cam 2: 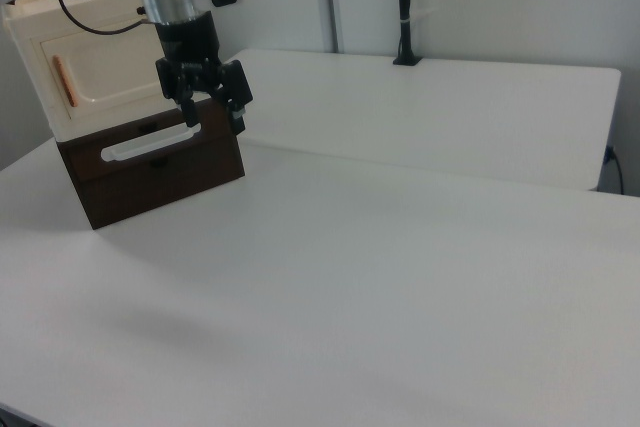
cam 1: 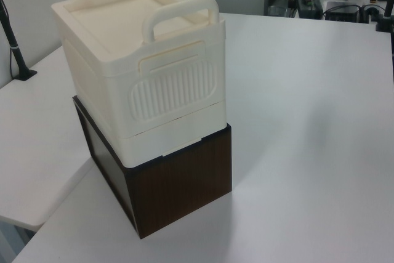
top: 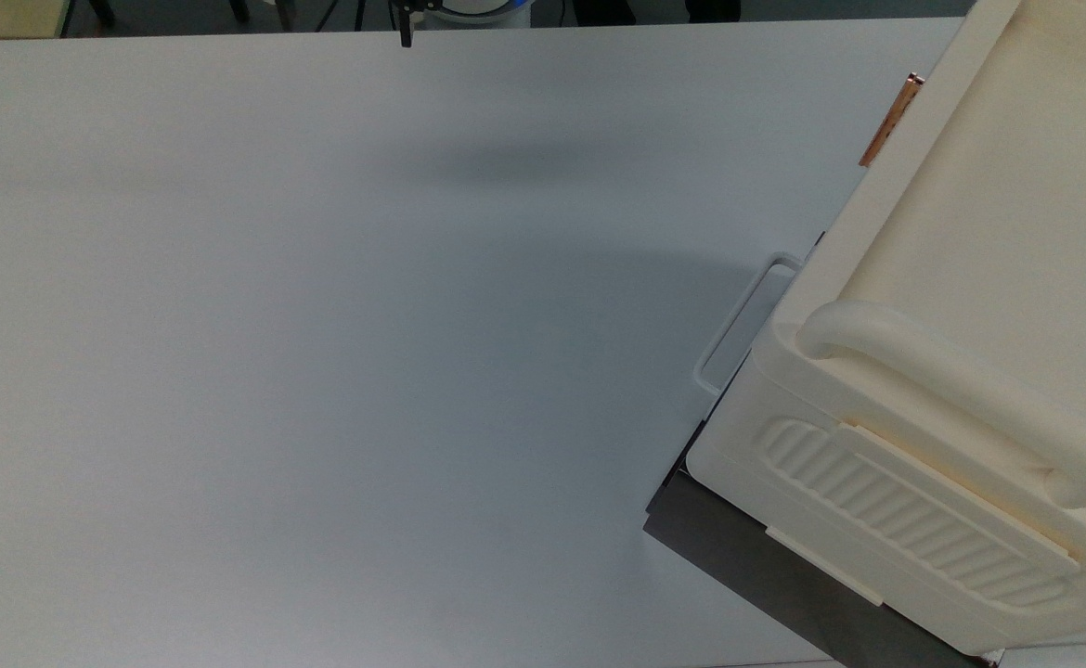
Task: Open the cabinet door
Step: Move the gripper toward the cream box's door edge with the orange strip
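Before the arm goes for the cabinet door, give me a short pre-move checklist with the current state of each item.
1. Door shut, flush with the cream cabinet front: ok.
2. Copper handle unobstructed, near the door's edge on the right view's left: ok.
3. Gripper open and empty: ok.
4. Gripper at the handle: not ok; it hangs in front of the cabinet, to the right view's right of the handle.
5. Table bare in front of the door, room to swing: ok.
6. Cabinet seated level on the dark base: ok.
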Available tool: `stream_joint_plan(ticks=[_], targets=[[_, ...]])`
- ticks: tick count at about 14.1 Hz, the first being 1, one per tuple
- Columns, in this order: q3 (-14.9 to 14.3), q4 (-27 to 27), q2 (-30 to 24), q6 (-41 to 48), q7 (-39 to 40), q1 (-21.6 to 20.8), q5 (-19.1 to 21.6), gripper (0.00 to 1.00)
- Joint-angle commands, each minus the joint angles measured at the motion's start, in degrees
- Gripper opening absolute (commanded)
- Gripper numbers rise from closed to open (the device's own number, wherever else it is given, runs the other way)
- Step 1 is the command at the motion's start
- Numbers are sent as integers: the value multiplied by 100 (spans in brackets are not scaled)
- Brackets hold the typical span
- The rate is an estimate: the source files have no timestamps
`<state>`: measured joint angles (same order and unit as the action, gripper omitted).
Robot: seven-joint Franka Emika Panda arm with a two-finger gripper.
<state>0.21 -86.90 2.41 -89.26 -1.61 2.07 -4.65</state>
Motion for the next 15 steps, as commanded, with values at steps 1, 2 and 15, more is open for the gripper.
stream_joint_plan(ticks=[1, 2, 15], targets=[[67, -99, -100, 137, -111, 30, 52, 100], [67, -99, -100, 137, -111, 30, 52, 100], [76, -72, -30, -29, 125, -57, 61, 100]])
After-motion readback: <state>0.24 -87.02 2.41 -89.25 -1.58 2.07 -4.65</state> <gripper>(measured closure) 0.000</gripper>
